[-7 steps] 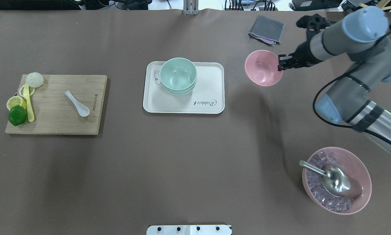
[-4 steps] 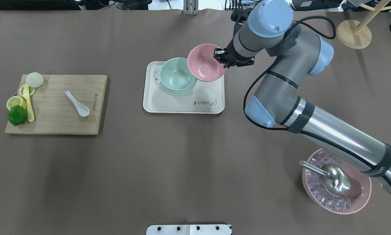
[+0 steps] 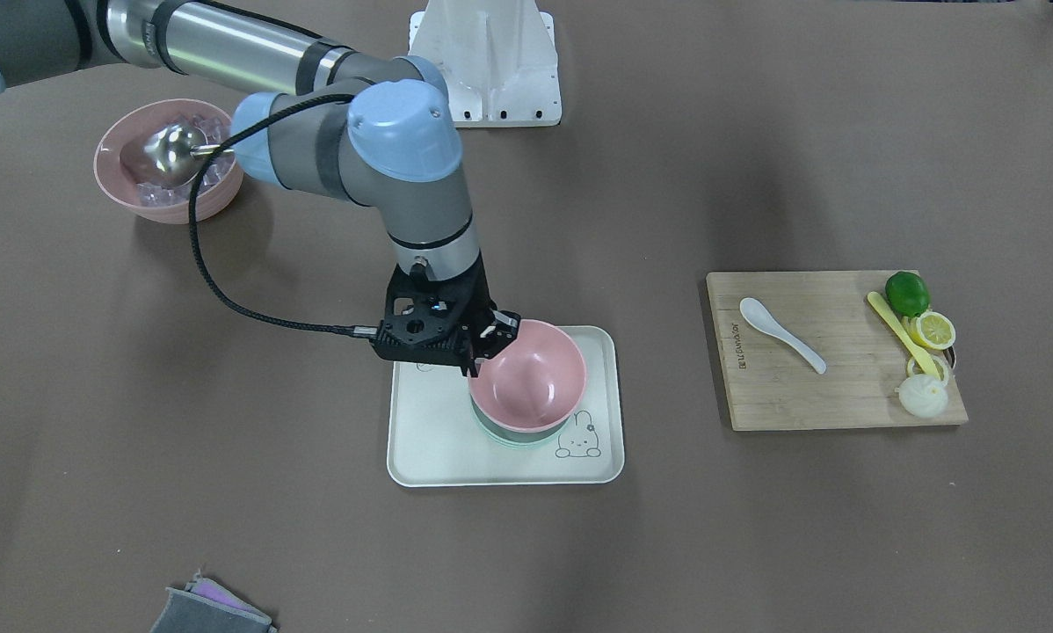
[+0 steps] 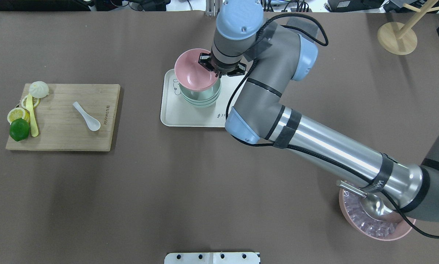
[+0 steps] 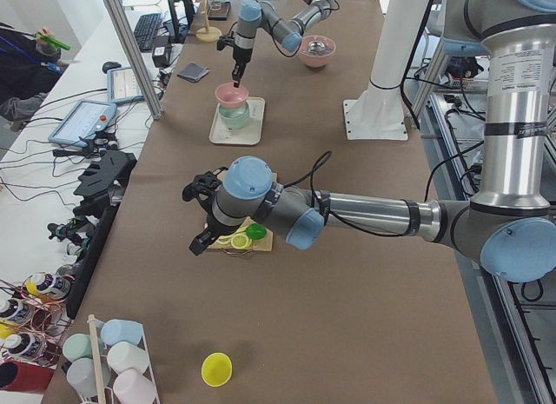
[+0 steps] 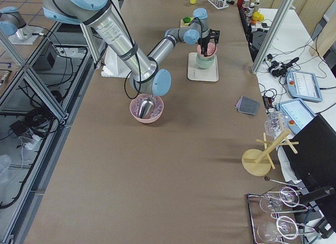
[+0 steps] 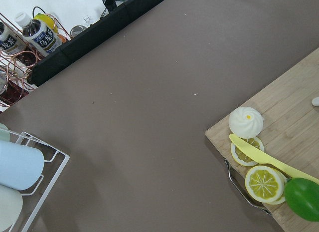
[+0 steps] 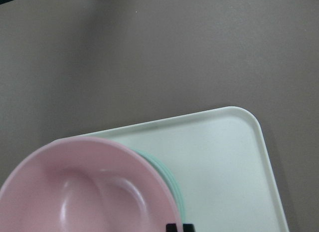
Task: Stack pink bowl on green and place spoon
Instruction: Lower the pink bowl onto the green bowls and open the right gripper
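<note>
Swung left across the counter, pink bowl (image 4: 194,71) now lies over the green bowls (image 4: 201,98), right hand (image 4: 213,69) gripping its rim; spoon (image 4: 87,116) comes next.

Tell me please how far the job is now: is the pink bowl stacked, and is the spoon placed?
Nearly done: the pink bowl is over the green bowls on the tray; I cannot tell if it is fully seated. In hand: the right gripper is shut on its rim, not yet released. Left: the white spoon lies on the cutting board, untouched.
</note>
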